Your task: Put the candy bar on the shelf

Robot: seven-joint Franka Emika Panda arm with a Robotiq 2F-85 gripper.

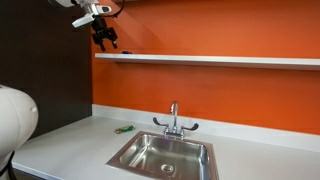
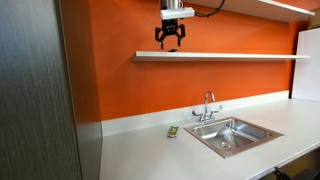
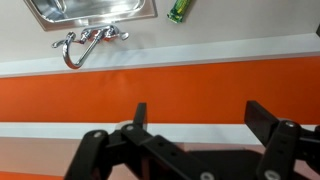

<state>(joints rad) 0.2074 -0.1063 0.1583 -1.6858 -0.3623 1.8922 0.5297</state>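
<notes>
My gripper (image 1: 106, 42) hangs just above the left end of the shelf (image 1: 220, 60), a long thin white board on the orange wall. Both exterior views show this; the gripper (image 2: 171, 44) is over the shelf (image 2: 235, 56). The jaws are open and nothing shows between them. In the wrist view the open fingers (image 3: 198, 108) frame the shelf's white strip (image 3: 40, 130). What looks like a dark-blue candy bar shows on the shelf in both exterior views. A small green object (image 1: 123, 129) (image 2: 173, 131) (image 3: 179, 9) lies on the countertop left of the sink.
A steel sink (image 1: 165, 155) (image 2: 235, 133) with a chrome faucet (image 1: 174, 120) (image 2: 208, 108) (image 3: 80, 45) is set in the white countertop (image 1: 60, 150) below. A dark panel (image 2: 40, 90) stands at the counter's end. A white rounded body (image 1: 15, 115) is at the near edge.
</notes>
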